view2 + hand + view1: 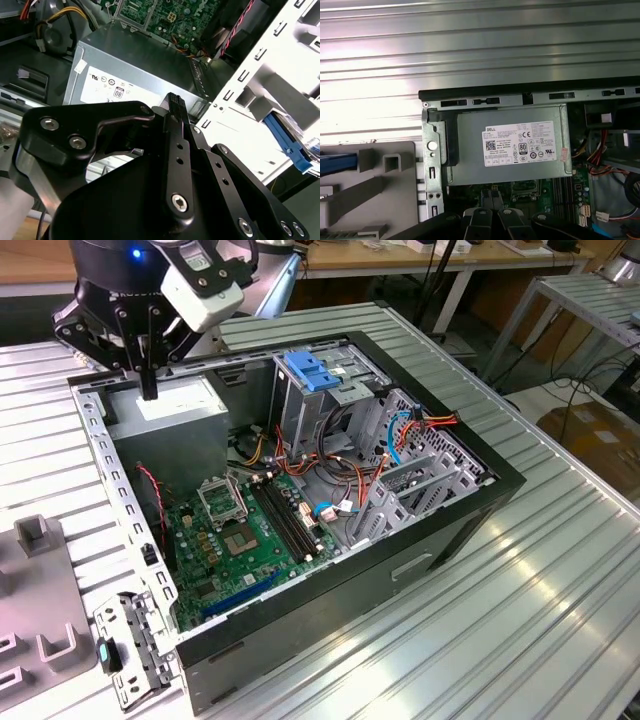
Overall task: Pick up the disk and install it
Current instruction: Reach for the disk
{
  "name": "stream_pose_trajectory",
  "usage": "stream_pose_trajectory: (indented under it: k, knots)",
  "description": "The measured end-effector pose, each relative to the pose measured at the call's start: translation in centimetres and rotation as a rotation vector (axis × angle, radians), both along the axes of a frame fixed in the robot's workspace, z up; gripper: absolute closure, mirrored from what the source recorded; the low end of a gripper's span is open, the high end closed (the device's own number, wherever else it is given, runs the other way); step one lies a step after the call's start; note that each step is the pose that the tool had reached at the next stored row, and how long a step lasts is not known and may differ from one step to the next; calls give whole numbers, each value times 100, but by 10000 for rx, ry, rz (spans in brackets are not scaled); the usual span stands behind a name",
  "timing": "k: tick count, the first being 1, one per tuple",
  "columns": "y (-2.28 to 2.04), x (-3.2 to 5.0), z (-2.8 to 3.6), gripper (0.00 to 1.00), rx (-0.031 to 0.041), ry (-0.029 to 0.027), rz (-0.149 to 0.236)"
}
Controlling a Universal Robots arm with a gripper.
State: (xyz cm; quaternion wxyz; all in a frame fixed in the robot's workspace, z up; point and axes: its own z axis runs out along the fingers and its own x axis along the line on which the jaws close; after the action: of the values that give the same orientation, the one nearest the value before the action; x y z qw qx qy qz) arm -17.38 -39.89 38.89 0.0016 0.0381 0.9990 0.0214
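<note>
Pincer (148, 390), clenched on nothing, points straight down at the grey power-supply box (185, 412).

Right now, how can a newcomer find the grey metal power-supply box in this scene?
Start at the open black computer case lying on the ribbed metal table. In its corner toward the exterior view's left sits the grey metal power-supply box, under the black gripper. It alone carries a big white sticker.

arm (110, 285) black, blue light (135, 253) | wrist block (205, 285) white | gripper (175, 101) links black, silver screws
</note>
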Motion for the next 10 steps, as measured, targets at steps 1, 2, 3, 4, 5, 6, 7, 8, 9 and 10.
stream_pose_trajectory:
  k: [1, 2, 3, 4, 5, 6, 7, 8, 9, 10]
  knots:
    - [0, -8, -1, 89, 0, 4, 0]
    - [0, -13, -2, 89, 1, 7, 0]
    - [0, -18, -2, 89, 0, 10, 1]
    - [0, -32, -3, 89, 1, 16, 0]
    - [0, -40, -4, 89, 1, 19, 0]
    - [0, -45, -4, 89, 1, 22, 0]
    - [0, -51, -5, 89, 1, 23, 0]
    - [0, -59, -5, 89, 1, 27, 1]
    - [0, -65, -6, 89, 0, 31, 0]
    - [0, -72, -6, 89, 0, 34, 0]
